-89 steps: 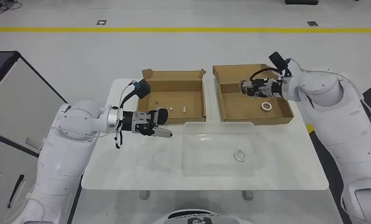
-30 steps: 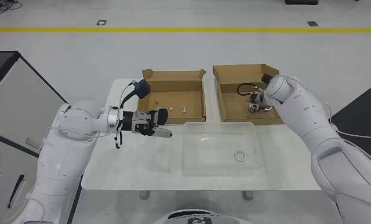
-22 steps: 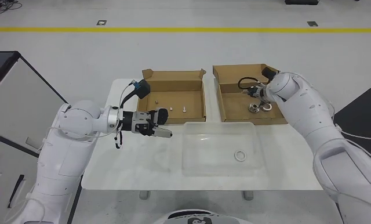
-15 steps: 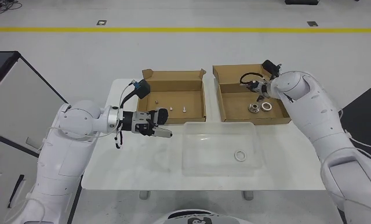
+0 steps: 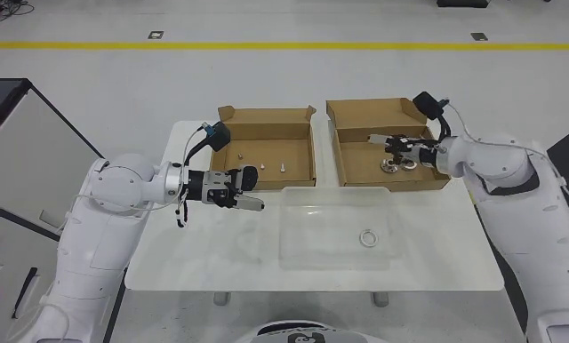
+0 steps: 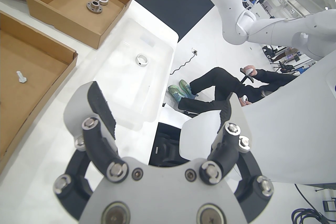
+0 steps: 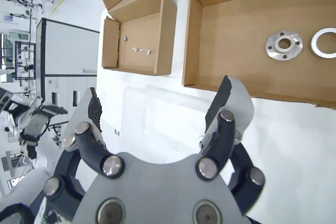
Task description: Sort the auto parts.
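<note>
Over the cardboard box (image 7: 231, 46) holding a flange (image 7: 273, 49), right pincer (image 7: 160, 89) hangs spread.

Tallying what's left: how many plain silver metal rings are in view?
2. One plain silver metal ring lies in the right brown cardboard box beside the silver flange; the other ring sits in the clear plastic tray. None looks hidden.

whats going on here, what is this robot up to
A two-armed robot is sorting metal parts. Its right gripper, open and empty, hangs over the right box, where a flange and a ring lie. The left gripper, also open, hovers beside the left box, which holds small bolts. The clear tray holds a loose ring.
</note>
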